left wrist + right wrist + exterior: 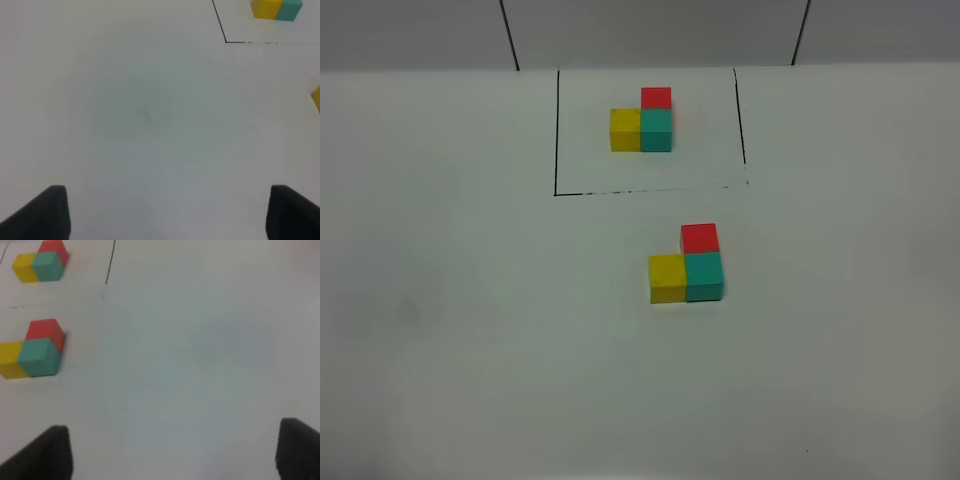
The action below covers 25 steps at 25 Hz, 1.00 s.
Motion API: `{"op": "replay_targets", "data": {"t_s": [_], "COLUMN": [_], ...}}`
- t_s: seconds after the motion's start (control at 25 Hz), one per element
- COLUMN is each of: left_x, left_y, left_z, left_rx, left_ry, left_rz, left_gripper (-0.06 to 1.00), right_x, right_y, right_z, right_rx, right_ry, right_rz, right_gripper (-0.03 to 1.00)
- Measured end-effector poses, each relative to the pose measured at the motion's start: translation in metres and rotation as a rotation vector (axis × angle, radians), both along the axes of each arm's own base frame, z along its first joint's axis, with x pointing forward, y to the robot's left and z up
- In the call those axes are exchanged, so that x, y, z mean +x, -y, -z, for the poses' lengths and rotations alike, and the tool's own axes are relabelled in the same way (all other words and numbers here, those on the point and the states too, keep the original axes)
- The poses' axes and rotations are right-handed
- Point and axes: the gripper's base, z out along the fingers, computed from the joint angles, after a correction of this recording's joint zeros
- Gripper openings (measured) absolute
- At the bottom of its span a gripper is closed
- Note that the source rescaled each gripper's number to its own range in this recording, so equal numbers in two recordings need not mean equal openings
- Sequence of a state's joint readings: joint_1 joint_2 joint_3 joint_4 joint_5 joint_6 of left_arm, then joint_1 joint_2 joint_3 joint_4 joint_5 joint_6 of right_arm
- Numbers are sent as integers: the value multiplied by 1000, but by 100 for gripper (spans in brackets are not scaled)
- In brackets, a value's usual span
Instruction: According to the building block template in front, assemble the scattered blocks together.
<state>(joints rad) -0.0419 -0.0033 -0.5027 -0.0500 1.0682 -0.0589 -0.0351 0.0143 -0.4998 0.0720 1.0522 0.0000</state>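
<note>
The template (642,125) is a yellow, teal and red L inside a thin black outline (556,150) at the back of the white table. In front of it the loose yellow cube (667,278), teal cube (704,276) and red cube (700,238) sit touching in the same L. Neither arm shows in the high view. The left gripper (165,212) is open and empty over bare table; the template's yellow and teal cubes (276,9) show far off. The right gripper (172,450) is open and empty, well to the right of the loose cubes (37,347) and the template (40,262).
The white table (470,300) is bare apart from the two trios. A grey wall with two dark seams (510,35) stands behind the table's back edge.
</note>
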Motion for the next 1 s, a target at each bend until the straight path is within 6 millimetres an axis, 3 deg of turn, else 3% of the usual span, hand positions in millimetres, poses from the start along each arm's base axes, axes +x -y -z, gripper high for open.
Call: {"op": "replay_targets", "data": {"t_s": [1.0], "left_x": [0], "left_y": [0], "left_z": [0], "left_rx": [-1], "left_ry": [0], "left_rz": [-1], "left_gripper": [88], "right_x": [0], "right_y": [0], "right_z": [0], "right_rx": [0], "right_ry": [0], "right_rz": [0], "right_gripper": [66]}}
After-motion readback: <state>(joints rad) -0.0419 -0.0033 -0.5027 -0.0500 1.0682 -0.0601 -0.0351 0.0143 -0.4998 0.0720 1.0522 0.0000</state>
